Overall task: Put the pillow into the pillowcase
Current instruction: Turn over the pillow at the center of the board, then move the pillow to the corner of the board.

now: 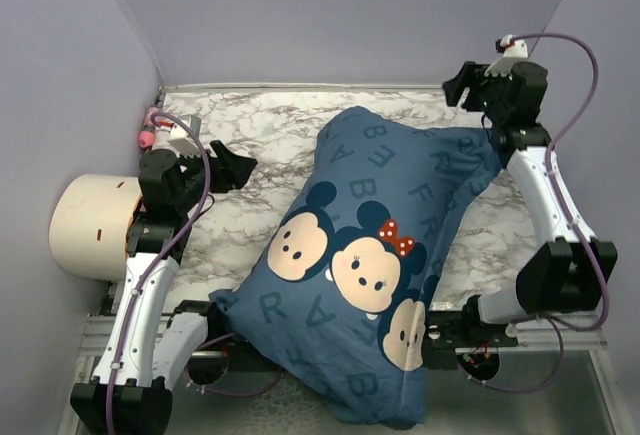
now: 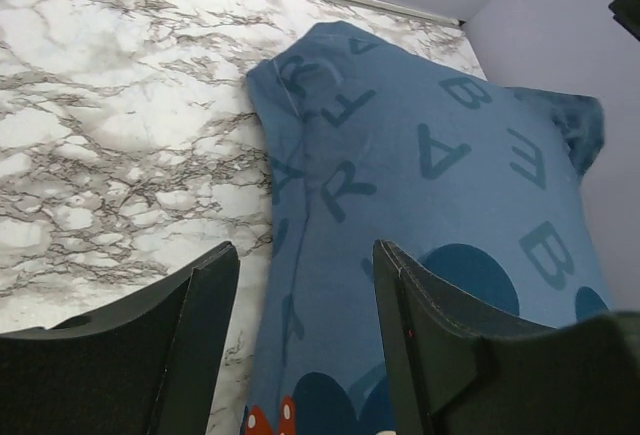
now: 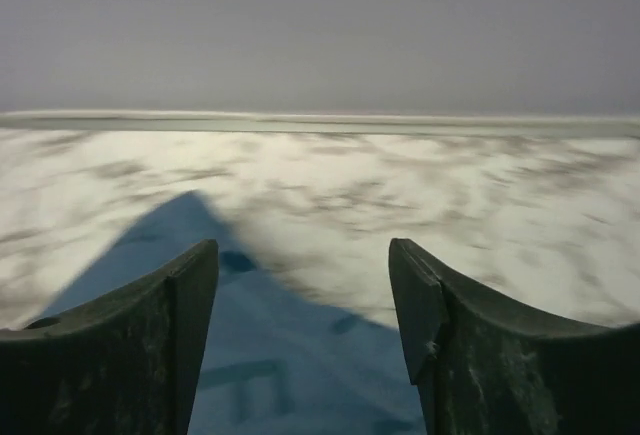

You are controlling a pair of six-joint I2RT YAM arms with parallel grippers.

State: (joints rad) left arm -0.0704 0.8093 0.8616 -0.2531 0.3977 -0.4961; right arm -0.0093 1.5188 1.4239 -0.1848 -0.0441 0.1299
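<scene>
One pillowcase (image 1: 380,225) lies diagonally across the marble-patterned table (image 1: 250,215). Its far corners point toward the back right. Its near end hangs over the table's near edge, between the two arm bases. The case is soft blue fabric printed with darker blue letters. It bulges full and rounded, with a few shallow creases near its far corners. Three cartoon mouse faces sit in a row on its near half, and the middle one wears a red bow with white dots. The pillow is hidden from view; only blue cloth shows.

The left gripper (image 1: 235,167) hovers over the left part of the table, just beside the case's left edge and apart from it. Its two dark fingers are spread roughly halfway and hold nothing. The right gripper (image 1: 460,85) is at the far right, near the case's far right corner. In the blurred right wrist view its fingers stand apart with nothing between them, and a blue corner lies below.

A smooth cream cylinder (image 1: 90,225) sits on its side off the table's left edge. The table's surface is white with grey veining.
</scene>
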